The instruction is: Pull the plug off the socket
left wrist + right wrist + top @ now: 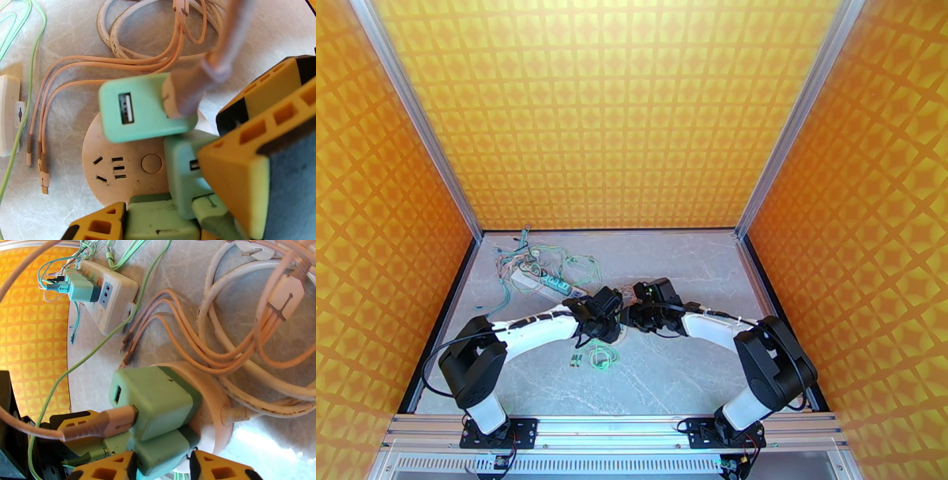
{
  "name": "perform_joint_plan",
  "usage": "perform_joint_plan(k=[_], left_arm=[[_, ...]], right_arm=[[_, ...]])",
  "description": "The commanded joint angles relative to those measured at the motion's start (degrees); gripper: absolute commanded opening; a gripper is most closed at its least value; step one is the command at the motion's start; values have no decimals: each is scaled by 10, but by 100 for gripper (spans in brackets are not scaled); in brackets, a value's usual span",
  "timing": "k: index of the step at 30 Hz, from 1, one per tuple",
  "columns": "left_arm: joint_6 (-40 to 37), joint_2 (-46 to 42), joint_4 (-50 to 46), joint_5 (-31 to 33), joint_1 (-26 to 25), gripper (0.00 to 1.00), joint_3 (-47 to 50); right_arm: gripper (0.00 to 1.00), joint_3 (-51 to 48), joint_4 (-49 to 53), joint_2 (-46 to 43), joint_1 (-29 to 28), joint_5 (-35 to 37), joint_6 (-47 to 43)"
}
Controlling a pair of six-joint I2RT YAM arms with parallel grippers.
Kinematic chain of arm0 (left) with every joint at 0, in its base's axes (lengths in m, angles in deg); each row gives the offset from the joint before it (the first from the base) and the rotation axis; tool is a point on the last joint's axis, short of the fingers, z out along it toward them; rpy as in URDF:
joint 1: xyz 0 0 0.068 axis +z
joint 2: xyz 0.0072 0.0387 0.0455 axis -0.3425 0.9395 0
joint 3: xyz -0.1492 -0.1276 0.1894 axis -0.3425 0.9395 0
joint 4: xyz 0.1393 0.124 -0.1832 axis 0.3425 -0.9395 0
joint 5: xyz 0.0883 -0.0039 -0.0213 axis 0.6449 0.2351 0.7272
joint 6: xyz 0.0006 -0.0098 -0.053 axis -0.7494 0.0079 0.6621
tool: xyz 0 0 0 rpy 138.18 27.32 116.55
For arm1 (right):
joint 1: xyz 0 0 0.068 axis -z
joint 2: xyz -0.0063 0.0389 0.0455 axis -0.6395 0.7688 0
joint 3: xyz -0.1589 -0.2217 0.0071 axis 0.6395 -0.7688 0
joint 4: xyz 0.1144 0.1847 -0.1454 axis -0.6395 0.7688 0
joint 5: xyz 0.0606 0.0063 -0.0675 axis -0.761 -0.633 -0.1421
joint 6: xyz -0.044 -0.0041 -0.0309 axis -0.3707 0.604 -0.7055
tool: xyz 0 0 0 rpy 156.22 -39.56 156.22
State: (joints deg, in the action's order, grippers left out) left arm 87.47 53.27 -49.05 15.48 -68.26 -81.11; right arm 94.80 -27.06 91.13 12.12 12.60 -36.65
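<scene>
Where the two arms meet at mid-table, we find the right gripper (160,465) set narrow around the lower green plug (162,451). That plug sits in the round socket (215,409), just beside an upper green plug (158,398) carrying a peach cable (98,423); whether the fingers clamp, we cannot tell. Both arms reach inward, forearms low, grippers close together. How the left gripper (608,306) stands, we cannot tell. White cord (237,370) coils beside the socket; a power strip (108,299) lies well apart at far left; bare table (695,363) spreads nearer the bases.
</scene>
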Motion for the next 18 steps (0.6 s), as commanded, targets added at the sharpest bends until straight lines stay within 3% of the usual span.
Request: perform_joint_plan(k=[1, 15, 18], left_arm=[[-3, -6, -4, -67, 9, 25, -19], [-44, 14, -42, -20, -7, 21, -40], [-42, 16, -41, -19, -9, 15, -32]], right_arm=[[40, -10, 94, 28, -3, 58, -21], [40, -9, 110, 30, -6, 117, 7], [39, -3, 123, 29, -6, 134, -3]])
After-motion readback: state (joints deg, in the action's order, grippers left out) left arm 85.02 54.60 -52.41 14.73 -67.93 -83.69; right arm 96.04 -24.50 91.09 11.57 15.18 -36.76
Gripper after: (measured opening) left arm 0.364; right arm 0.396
